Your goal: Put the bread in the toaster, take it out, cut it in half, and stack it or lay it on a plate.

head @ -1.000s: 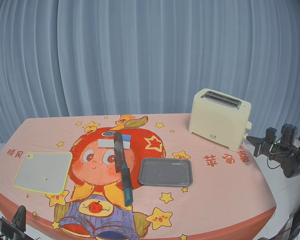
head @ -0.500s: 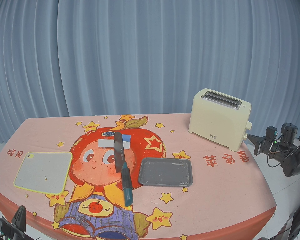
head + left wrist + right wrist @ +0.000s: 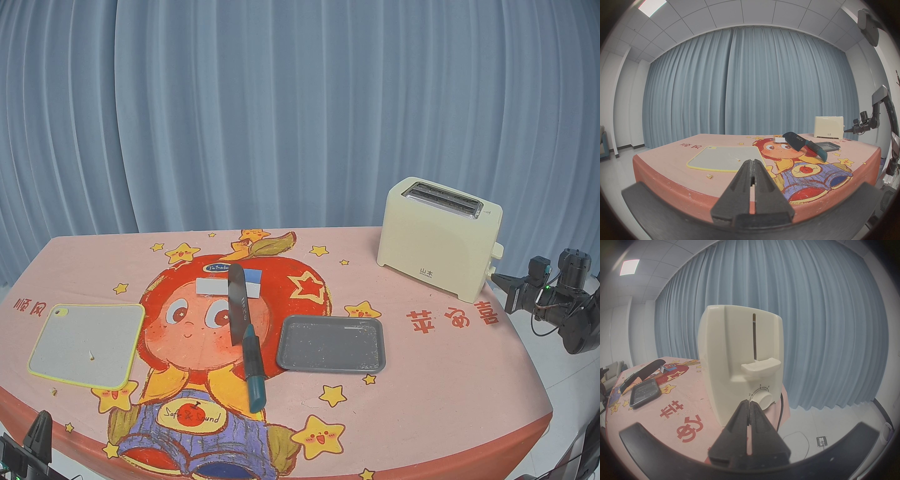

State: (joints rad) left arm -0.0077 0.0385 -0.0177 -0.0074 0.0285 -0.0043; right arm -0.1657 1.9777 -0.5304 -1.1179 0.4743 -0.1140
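The cream toaster (image 3: 440, 244) stands at the table's back right, its top slots dark. Its lever (image 3: 761, 366) sits low in the end slot, above a round dial (image 3: 762, 399). My right gripper (image 3: 495, 277) hovers just off the table's right edge, shut, its tips (image 3: 749, 402) pointing at the toaster's lever end, close below the dial. A knife (image 3: 245, 334) with a dark blade and teal handle leans on a white and blue block (image 3: 215, 286). A grey tray (image 3: 331, 365) lies right of the knife. My left gripper (image 3: 752, 162) is shut, low before the table's front left corner.
A white cutting board (image 3: 87, 344) with a yellow-green rim lies at the front left, with a few crumbs on and beside it. The toaster's black cord (image 3: 779, 415) drops off the table behind it. The table's front right stretch is bare cloth.
My right gripper has crept slightly left, closer to the toaster's lever end. Everything on the table and the left arm stay where they were.
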